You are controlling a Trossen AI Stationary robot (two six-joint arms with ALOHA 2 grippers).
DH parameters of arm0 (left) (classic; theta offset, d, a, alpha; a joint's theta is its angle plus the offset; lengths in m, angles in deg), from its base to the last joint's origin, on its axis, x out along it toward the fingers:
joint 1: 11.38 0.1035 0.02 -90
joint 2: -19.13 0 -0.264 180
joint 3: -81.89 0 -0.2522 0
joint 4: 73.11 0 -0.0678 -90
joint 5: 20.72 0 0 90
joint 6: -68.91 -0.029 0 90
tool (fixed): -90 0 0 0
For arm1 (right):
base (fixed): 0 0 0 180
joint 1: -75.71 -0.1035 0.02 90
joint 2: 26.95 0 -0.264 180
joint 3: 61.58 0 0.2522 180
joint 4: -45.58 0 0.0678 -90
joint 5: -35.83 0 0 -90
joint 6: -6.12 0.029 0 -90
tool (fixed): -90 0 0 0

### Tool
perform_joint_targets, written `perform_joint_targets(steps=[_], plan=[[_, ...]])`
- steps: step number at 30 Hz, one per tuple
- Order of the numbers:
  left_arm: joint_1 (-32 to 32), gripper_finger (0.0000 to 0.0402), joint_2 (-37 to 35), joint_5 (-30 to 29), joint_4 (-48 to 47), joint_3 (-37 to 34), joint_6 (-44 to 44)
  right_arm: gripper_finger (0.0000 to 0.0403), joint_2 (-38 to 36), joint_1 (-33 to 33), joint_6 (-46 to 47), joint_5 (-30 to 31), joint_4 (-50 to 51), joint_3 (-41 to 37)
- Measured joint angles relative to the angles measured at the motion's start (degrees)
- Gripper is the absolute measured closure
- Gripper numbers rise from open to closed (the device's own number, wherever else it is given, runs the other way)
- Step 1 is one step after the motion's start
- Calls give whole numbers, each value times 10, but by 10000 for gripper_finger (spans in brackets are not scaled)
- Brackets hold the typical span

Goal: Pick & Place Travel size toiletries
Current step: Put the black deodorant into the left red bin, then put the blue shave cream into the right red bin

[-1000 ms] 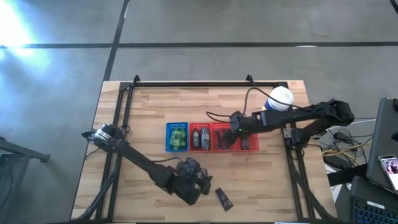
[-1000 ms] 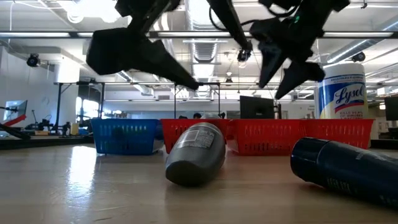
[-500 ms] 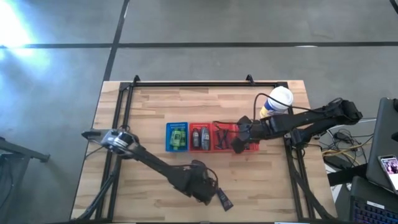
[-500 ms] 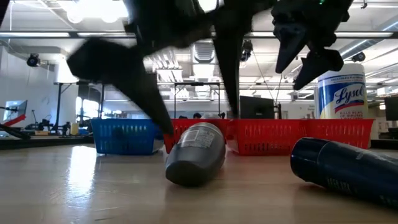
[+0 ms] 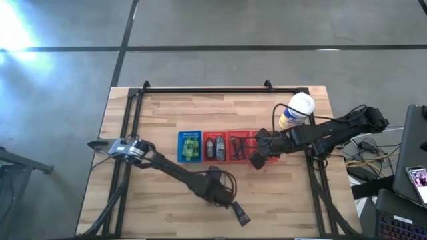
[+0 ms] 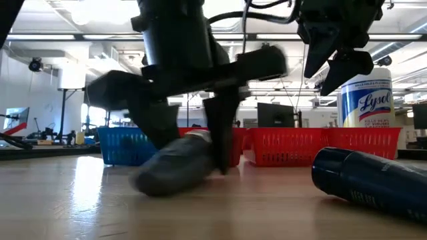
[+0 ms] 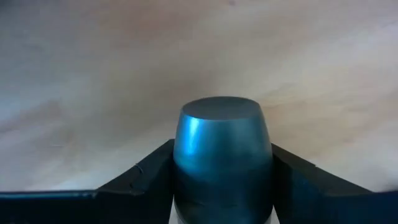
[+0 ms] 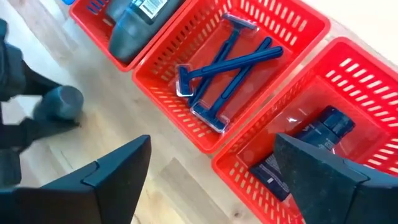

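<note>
A grey oval stick [image 7: 221, 155] sits between my left gripper's [image 5: 217, 194] fingers near the table's near edge; the low view shows the stick [image 6: 175, 172] tilted. A dark tube [image 5: 239, 213] lies on the wood just right of it, large in the low view [image 6: 368, 180]. My right gripper [image 5: 255, 160] hangs open above the near rim of the red baskets [image 8: 219, 163]. Those baskets hold blue razors [image 8: 225, 67], a dark tube [image 8: 314, 138] and a grey stick [image 8: 132, 20]. Green bottles [image 5: 191, 146] lie in the blue basket. My left gripper pinches the grey stick between its two fingers [image 7: 148, 177], one on each broad side near the upper end [image 6: 200, 143]. The fingers come from above, pointing down. The stick is tilted, its lower end [image 6: 143, 185] at or just above the table.
A white-and-yellow canister [image 5: 297, 110] stands upright behind the right arm, near the table's right edge. A blue basket [image 5: 190, 146] and three red baskets [image 5: 237, 135] form a row across the table's middle. Bare wood lies left of the baskets.
My left gripper has come down over the grey stick, with a finger now on each side. The stick has tipped out of its flat rest and shifted slightly. My right gripper has shifted a little above the red baskets, opening wider.
</note>
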Motion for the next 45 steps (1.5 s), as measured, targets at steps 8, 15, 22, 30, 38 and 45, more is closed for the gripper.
perform_joint_targets(steps=[8, 15, 22, 30, 38, 45], plan=[[3, 193, -112, -95, -51, 5, 3, 96, -6, 0, 10, 12, 6, 0], [131, 193, -207, -127, -94, -57, -86, 110, -34, 0, 30, 26, 7, 0], [228, 193, -207, -29, 6, -133, -171, 98, -42, -11, 65, 18, 20, 0], [227, 66, -210, -9, 63, -176, -175, 64, -36, -115, 80, -20, 1, -1], [188, 11, -217, -23, 68, -96, -280, 51, 71, -193, 155, -27, -141, -1], [87, 17, -240, -22, 50, -78, -391, 65, 234, -239, 262, 5, -141, 76]])
